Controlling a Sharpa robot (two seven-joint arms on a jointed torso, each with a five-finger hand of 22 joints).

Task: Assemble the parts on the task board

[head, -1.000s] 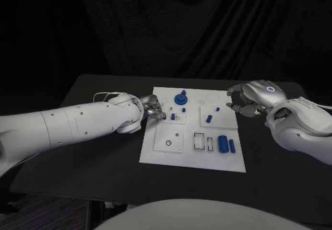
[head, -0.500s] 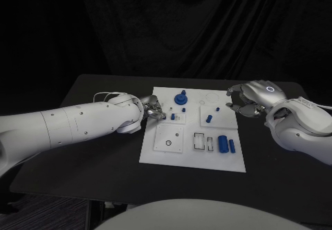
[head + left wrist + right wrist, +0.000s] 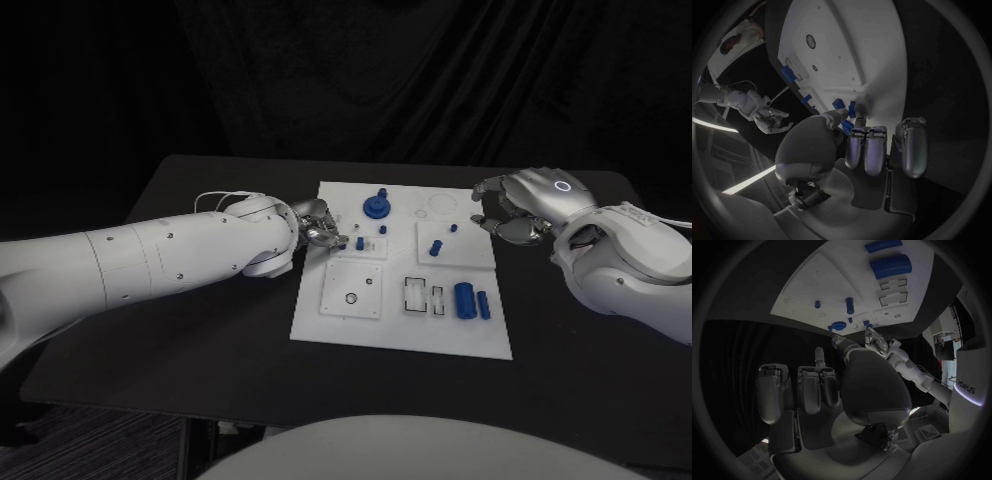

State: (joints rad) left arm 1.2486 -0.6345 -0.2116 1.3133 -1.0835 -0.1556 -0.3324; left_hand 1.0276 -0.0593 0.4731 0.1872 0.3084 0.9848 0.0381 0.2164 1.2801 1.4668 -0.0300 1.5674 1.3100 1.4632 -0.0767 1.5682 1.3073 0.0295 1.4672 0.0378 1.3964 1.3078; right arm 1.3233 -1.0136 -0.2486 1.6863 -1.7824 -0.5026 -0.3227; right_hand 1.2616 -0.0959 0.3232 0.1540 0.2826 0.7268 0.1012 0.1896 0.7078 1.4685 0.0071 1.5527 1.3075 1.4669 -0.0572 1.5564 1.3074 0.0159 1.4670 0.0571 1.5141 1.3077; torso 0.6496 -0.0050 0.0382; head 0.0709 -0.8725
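- The left hand (image 3: pixel 320 232) sits at the left edge of the white board (image 3: pixel 346 330), about nine o'clock from the board's middle. Its fingertips are closed around a small blue peg (image 3: pixel 852 109), pinched between the thumb and another finger.
- In the left wrist view the peg sits right at the board's edge, beside other small blue pieces (image 3: pixel 807 99). Whether it is already seated in a hole cannot be told.
- The right hand (image 3: pixel 526 205) hovers off the board's right edge at about two o'clock. Its fingers are curled in with nothing in them, and it touches no part.
- The large blue cylinder (image 3: pixel 464 299) and a slimmer blue rod (image 3: pixel 485 306) lie near the board's four o'clock. A blue knob (image 3: pixel 378 206) stands at about twelve o'clock.
- To do this step well, I judge the left hand should hold the peg upright and line it up over its hole before pressing. It should push straight down without twisting, as a tilt could jam the peg or nudge the neighbouring pieces.
- The right hand is best kept off the board until the peg is released.
- Against the earlier pictures almost nothing differs: both hands, the board and the loose parts lie as they did, so the left hand is holding its position rather than travelling.
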